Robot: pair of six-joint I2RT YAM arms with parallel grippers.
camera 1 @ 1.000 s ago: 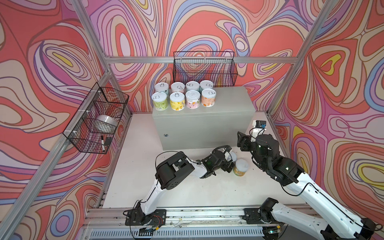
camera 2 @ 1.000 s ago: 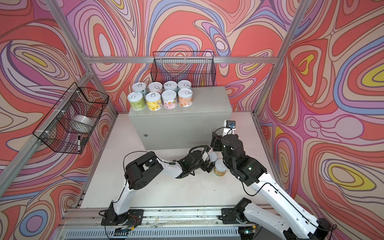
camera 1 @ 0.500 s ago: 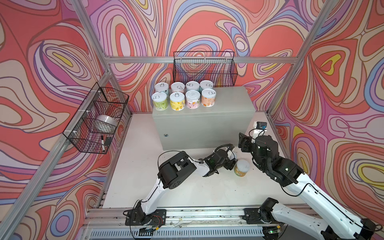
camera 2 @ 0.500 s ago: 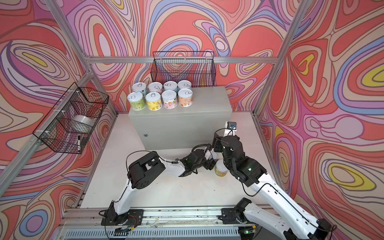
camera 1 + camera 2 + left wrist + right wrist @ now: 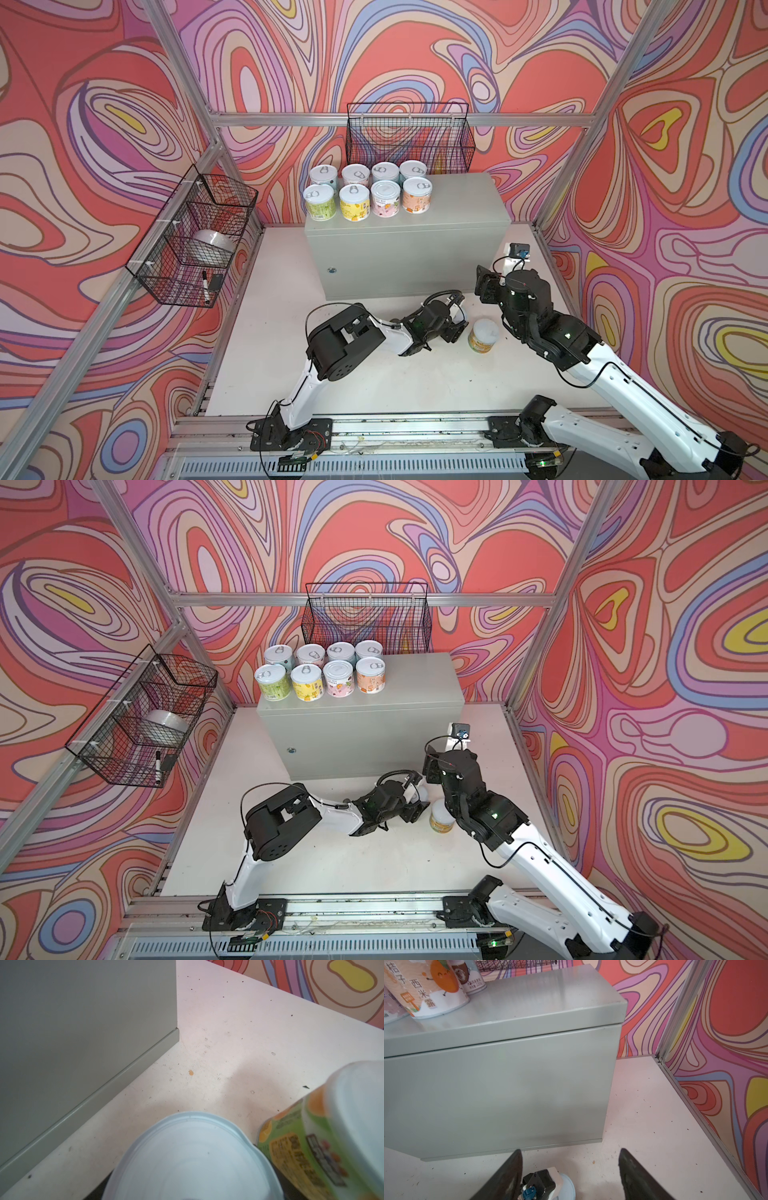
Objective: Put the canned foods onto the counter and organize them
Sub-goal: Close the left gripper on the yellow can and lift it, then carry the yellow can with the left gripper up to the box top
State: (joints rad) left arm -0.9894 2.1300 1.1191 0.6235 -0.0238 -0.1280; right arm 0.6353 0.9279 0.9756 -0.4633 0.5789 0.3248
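- Change first: your left gripper [image 5: 456, 320] has drawn in from wide apart and now looks clamped on the blue-lidded can [image 5: 193, 1159], low on the table [image 5: 291, 353] just in front of the counter [image 5: 457, 199].
- Green-labelled can [image 5: 483, 336] stands upright just beside it, untouched.
- Your right gripper [image 5: 570, 1150] hangs above with fingers spread and empty, as before.
- Eight canned foods [image 5: 385, 198] already sit in two rows on the counter's left half, so this looks like the ninth pickup. Lift straight up and mind the neighbouring can.
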